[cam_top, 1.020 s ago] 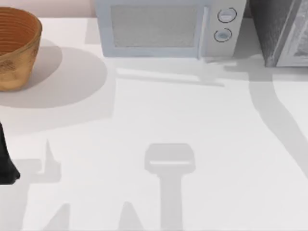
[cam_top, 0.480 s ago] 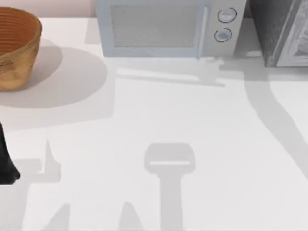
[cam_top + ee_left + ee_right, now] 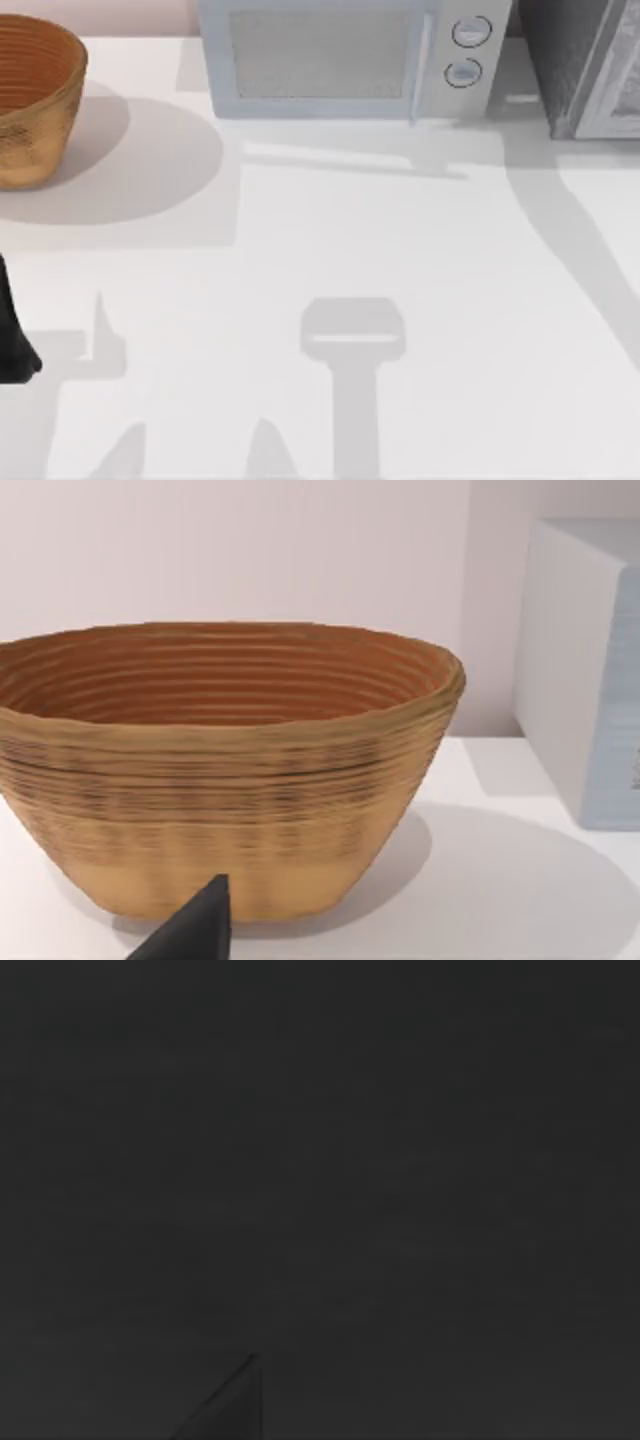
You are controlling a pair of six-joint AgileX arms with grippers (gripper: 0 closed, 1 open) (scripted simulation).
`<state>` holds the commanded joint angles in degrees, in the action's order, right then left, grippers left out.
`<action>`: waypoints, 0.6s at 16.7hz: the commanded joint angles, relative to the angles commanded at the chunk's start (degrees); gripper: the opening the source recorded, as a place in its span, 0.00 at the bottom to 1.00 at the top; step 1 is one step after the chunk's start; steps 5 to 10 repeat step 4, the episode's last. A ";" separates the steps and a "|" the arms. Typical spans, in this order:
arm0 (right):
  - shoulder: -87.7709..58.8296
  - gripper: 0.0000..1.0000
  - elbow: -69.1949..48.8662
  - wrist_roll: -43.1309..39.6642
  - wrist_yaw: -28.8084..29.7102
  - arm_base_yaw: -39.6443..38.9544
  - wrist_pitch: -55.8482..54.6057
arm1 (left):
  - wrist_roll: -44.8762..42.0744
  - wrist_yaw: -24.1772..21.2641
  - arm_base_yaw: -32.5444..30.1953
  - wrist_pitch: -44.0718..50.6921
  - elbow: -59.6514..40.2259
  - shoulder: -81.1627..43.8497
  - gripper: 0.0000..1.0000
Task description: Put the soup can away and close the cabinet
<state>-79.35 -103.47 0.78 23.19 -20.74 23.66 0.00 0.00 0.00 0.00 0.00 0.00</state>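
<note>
The dark grey speckled cabinet (image 3: pixel 570 60) stands just right of the light grey microwave (image 3: pixel 345 60). The right wrist view is dark; the soup can's whereabouts cannot be told, nor either gripper's grip.

Top view: bright, even light; soft grey shadows fall across the white bench (image 3: pixel 450 300). Right wrist view: dark. Left wrist view: evenly lit.
</note>
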 joint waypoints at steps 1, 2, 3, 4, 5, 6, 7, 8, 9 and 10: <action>-0.62 1.00 -0.44 0.00 -0.32 0.36 -0.19 | 0.00 0.00 0.00 0.00 0.00 0.00 1.00; -1.33 1.00 -0.90 0.00 -0.67 0.73 -0.36 | 0.00 0.00 0.00 0.00 0.00 0.00 1.00; -2.00 1.00 -1.31 0.01 -1.09 1.13 -0.60 | 0.00 0.00 0.00 0.00 0.00 0.00 1.00; -2.25 1.00 -1.48 0.01 -1.31 1.33 -0.71 | 0.00 0.00 0.00 0.00 0.00 0.00 1.00; -2.25 1.00 -1.48 0.01 -1.31 1.33 -0.71 | 0.00 0.00 0.00 0.00 0.00 0.00 1.00; -2.25 1.00 -1.48 0.01 -1.31 1.33 -0.71 | 0.00 0.00 0.00 0.00 0.00 0.00 1.00; -2.25 1.00 -1.48 0.01 -1.31 1.33 -0.71 | 0.00 0.00 0.00 0.00 0.00 0.00 1.00; -2.25 1.00 -1.48 0.01 -1.31 1.33 -0.71 | 0.00 0.00 0.00 0.00 0.00 0.00 1.00; -2.25 1.00 -1.48 0.01 -1.31 1.33 -0.71 | 0.00 0.00 0.00 0.00 0.00 0.00 1.00; -2.25 1.00 -1.48 0.01 -1.31 1.33 -0.71 | 0.00 0.00 0.00 0.00 0.00 0.00 1.00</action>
